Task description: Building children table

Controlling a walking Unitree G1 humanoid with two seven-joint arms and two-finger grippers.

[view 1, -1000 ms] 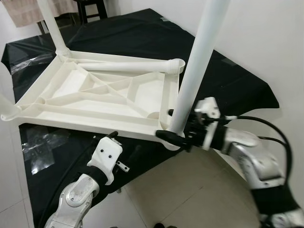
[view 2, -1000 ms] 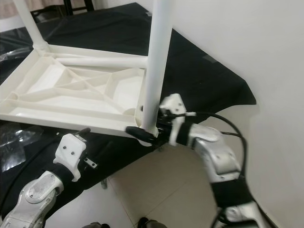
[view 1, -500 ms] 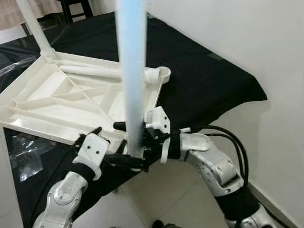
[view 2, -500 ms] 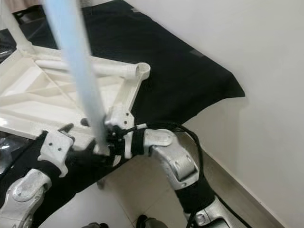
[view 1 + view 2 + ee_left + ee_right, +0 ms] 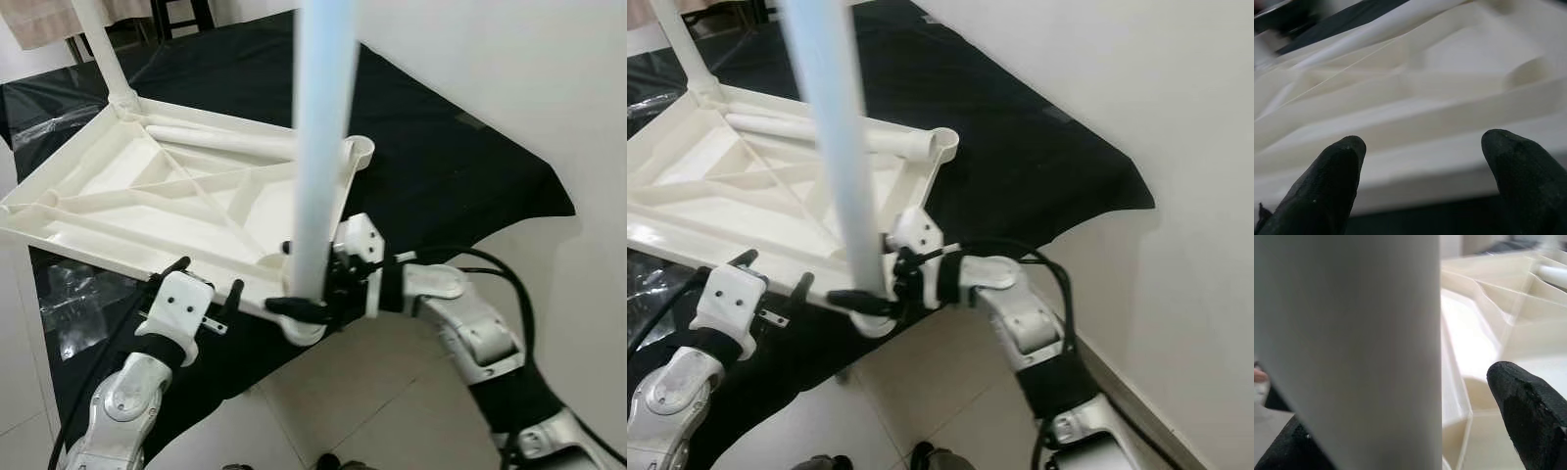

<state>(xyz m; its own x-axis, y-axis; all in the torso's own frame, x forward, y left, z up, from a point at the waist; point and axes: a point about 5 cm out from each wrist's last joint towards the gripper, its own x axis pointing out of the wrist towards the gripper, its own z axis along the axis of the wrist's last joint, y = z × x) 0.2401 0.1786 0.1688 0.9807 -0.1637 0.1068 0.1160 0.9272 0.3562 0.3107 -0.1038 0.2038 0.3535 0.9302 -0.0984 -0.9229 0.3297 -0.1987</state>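
White leg (image 5: 321,137) in R tool (image 5: 306,305).

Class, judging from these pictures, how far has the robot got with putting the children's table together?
Done: two legs stand in the upturned tabletop's left corners. In hand: the right gripper holds a third leg at the near right corner; the left gripper hovers open. Left: a loose leg lies in the tabletop.

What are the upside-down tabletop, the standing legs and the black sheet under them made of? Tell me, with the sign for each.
Upside-down tabletop: looks like moulded cream plastic, matte; ribs and corner sockets are cast in one piece.
Standing legs: probably matching plastic tubes, smooth with a slight sheen.
Black sheet: seems a thin plastic film or cloth; it lies flat with glossy patches, so I can't tell which.
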